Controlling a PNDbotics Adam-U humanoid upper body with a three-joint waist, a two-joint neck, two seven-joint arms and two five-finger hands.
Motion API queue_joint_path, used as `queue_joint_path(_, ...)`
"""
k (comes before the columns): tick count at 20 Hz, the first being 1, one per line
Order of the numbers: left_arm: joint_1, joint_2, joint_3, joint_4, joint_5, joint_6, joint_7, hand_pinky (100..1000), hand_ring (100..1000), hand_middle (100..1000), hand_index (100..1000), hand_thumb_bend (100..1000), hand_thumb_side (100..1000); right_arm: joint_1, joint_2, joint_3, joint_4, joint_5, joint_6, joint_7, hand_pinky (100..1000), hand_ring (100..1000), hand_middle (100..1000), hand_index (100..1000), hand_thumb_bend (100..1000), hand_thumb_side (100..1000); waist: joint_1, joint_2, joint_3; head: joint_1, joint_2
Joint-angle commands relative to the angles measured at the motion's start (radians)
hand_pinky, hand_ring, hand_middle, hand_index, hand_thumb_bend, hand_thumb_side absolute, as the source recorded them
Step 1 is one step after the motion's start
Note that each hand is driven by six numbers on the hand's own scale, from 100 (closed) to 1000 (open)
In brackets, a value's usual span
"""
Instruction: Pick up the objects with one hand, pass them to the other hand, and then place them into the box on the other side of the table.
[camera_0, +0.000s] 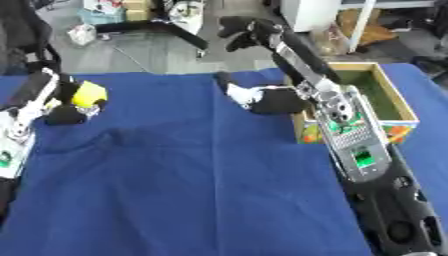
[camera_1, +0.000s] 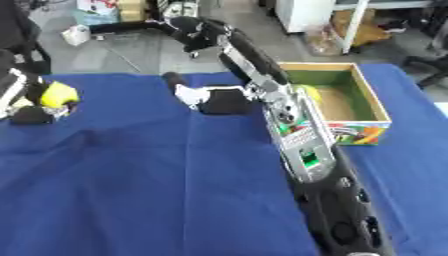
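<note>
Fingers (camera_0: 80, 111) of the left hand (camera_0: 61, 107) are curling round a yellow object (camera_0: 89, 93), pinching it between dark fingertips below and the thumb side behind; the object is sitting at the top of that grasp, raised just above the blue tablecloth (camera_0: 192, 190). Outward from those fingers, the left forearm (camera_0: 22, 110) is running down the left edge of the view, white and black, with a small green light near the wrist.

Across the table, the right hand (camera_1: 210, 100) is hanging over the cloth with nothing in it; its fingers are pointing toward the left hand, and they are spread open, with several dark fingers and the thumb showing. The 2 hands are well apart, with bare cloth lying between them. Behind the right hand, the silver and black right forearm (camera_1: 297, 140) is stretching back toward the lower right corner.

Beyond that forearm, on the side away from the fingers, the box (camera_1: 372, 102) is standing on the cloth near the table's right edge, its wooden walls upright and its front panel printed in bright colours. Inside it something yellow (camera_1: 311, 92) is lying against the near left wall, on a green and tan floor
</note>
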Motion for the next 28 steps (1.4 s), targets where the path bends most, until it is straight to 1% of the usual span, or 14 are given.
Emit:
queue_joint_path(1,0.005,0.007,0.003,-0.137,0.141,0.017,0.026,520,352,277,397,260,313,-0.020,-0.009,-0.006,-0.017,-0.005,0.002,-0.005,804,743,773,911,278,403,-0.012,-0.013,0.003,-0.003,-0.012)
queue_joint_path(5,0.044,-0.027,-0.009,-0.294,0.288,0.011,0.032,521,353,277,397,246,309,-0.025,-0.016,-0.005,-0.031,-0.012,0.009,-0.008,801,743,778,910,285,402,-0.017,-0.012,0.005,-0.005,-0.014)
queue_joint_path(8,0.068,-0.046,-0.033,-0.380,0.362,-0.015,0.008,524,358,281,401,241,313,-0.038,-0.009,0.001,-0.043,-0.014,0.009,-0.011,802,742,781,910,271,398,-0.018,-0.013,0.008,-0.008,-0.016)
queue_joint_path(10,0.078,-0.056,-0.051,-0.414,0.394,-0.040,-0.020,527,360,284,403,238,315,-0.053,-0.001,0.007,-0.051,-0.010,0.007,-0.009,805,744,784,911,266,397,-0.019,-0.013,0.008,-0.011,-0.017)
queue_joint_path(13,0.087,-0.068,-0.073,-0.435,0.432,-0.095,-0.064,530,364,288,407,237,319,-0.081,0.011,0.018,-0.058,-0.001,0.001,-0.001,813,748,787,914,272,399,-0.021,-0.014,0.009,-0.018,-0.020)
queue_joint_path(17,0.090,-0.077,-0.094,-0.444,0.518,-0.180,-0.129,545,373,296,416,234,318,-0.115,0.019,0.033,-0.058,0.006,-0.007,0.011,819,750,789,915,279,397,-0.021,-0.013,0.010,-0.027,-0.023)
queue_joint_path(18,0.089,-0.079,-0.099,-0.446,0.542,-0.201,-0.145,557,381,302,421,260,317,-0.122,0.023,0.037,-0.057,0.007,-0.009,0.014,822,750,789,915,282,395,-0.020,-0.013,0.011,-0.030,-0.024)
queue_joint_path(19,0.088,-0.080,-0.102,-0.447,0.564,-0.219,-0.162,557,381,302,421,239,318,-0.127,0.027,0.042,-0.055,0.008,-0.012,0.019,821,750,789,915,282,395,-0.020,-0.012,0.012,-0.033,-0.025)
queue_joint_path(20,0.086,-0.082,-0.106,-0.449,0.584,-0.234,-0.177,568,389,306,425,237,320,-0.132,0.031,0.047,-0.053,0.008,-0.015,0.023,824,750,788,914,321,402,-0.020,-0.012,0.012,-0.036,-0.026)
queue_joint_path(21,0.083,-0.082,-0.110,-0.449,0.604,-0.247,-0.194,569,391,307,427,238,321,-0.137,0.036,0.052,-0.051,0.008,-0.018,0.028,824,750,788,913,282,390,-0.020,-0.012,0.013,-0.039,-0.028)
queue_joint_path(26,0.064,-0.087,-0.129,-0.457,0.667,-0.298,-0.266,584,400,313,432,257,331,-0.156,0.058,0.074,-0.033,-0.001,-0.024,0.050,824,745,785,906,279,369,-0.019,-0.012,0.018,-0.049,-0.033)
queue_joint_path(27,0.060,-0.088,-0.131,-0.456,0.678,-0.302,-0.275,589,402,314,434,272,337,-0.157,0.062,0.077,-0.030,-0.003,-0.025,0.053,822,744,784,905,279,368,-0.019,-0.012,0.019,-0.050,-0.034)
queue_joint_path(28,0.057,-0.089,-0.131,-0.453,0.687,-0.305,-0.283,595,405,317,436,306,354,-0.158,0.066,0.080,-0.026,-0.008,-0.025,0.056,821,743,783,905,279,367,-0.019,-0.012,0.020,-0.050,-0.034)
